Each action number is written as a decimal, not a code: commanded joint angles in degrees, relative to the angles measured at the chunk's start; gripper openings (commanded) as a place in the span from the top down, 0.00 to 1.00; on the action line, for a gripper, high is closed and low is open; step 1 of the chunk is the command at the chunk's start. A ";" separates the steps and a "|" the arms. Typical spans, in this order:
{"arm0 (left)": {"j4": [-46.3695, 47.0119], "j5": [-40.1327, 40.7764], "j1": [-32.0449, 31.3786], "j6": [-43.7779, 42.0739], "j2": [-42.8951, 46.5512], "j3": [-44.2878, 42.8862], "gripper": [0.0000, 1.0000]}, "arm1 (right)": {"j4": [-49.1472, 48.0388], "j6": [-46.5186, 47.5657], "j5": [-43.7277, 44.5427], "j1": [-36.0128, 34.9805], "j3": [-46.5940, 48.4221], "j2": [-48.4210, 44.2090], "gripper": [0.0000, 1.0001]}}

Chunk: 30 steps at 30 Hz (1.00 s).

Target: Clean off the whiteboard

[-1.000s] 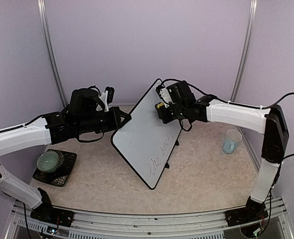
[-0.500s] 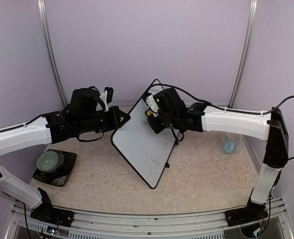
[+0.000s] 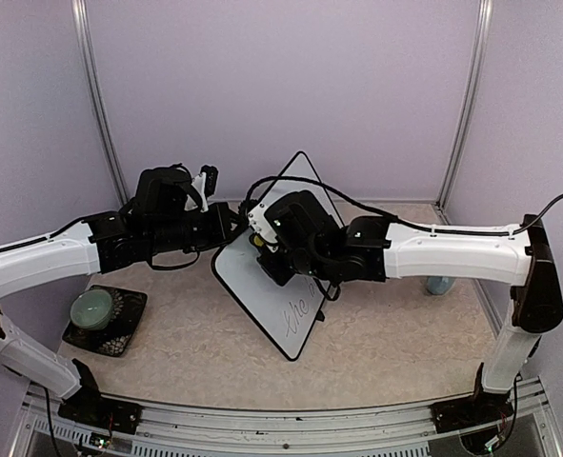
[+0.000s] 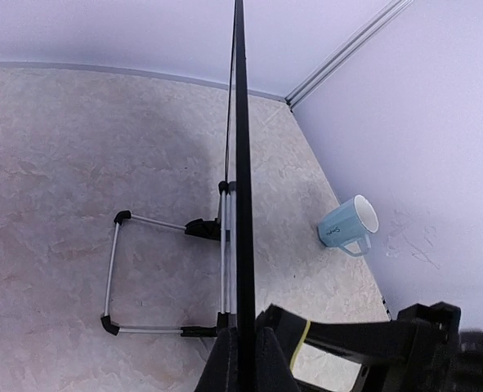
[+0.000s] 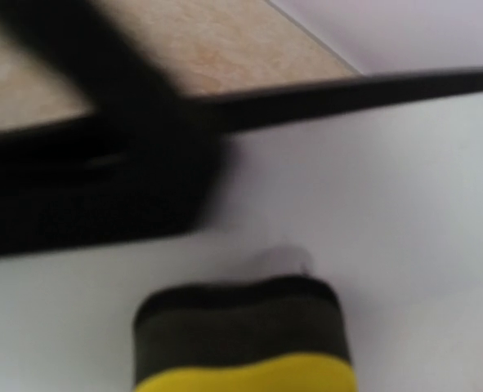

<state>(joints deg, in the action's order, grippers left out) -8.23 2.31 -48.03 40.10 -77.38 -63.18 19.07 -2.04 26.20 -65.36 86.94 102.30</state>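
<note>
The whiteboard [image 3: 248, 283] stands tilted on its wire stand in mid-table, with dark handwriting [image 3: 300, 314] near its lower corner. My left gripper [image 3: 229, 227] is shut on the board's left edge. In the left wrist view the board is edge-on as a black line [image 4: 242, 163], with my fingers [image 4: 225, 369] clamped on either side of it. My right gripper [image 3: 262, 244] is shut on a yellow sponge eraser [image 5: 243, 331] and presses its dark felt face against the white surface [image 5: 404, 212], close to the left gripper and the board's black frame [image 5: 355, 88].
A light blue mug [image 4: 347, 227] stands at the right, mostly hidden behind my right arm in the top view [image 3: 440, 285]. A green round object on a black mat [image 3: 95, 307] sits at the left. The board's wire stand [image 4: 114, 269] rests on the table behind it.
My right gripper has swept the eraser leftwards across the board, from its upper right to near the left gripper. Less handwriting shows now. The left arm has held still.
</note>
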 commanded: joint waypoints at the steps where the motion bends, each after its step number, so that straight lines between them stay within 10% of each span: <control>1: 0.85 -7.25 -1.62 -1.35 -1.14 -0.84 1.00 | -0.24 1.47 -4.91 -5.54 -0.82 2.89 1.00; 30: 0.69 -5.89 -1.63 -1.16 0.54 0.25 1.00 | -3.91 1.07 -8.19 -11.71 -6.79 -2.06 1.00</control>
<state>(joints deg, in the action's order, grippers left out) -9.89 -0.30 -48.03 38.15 -76.14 -63.16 18.22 -6.26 28.82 -72.69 82.72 100.60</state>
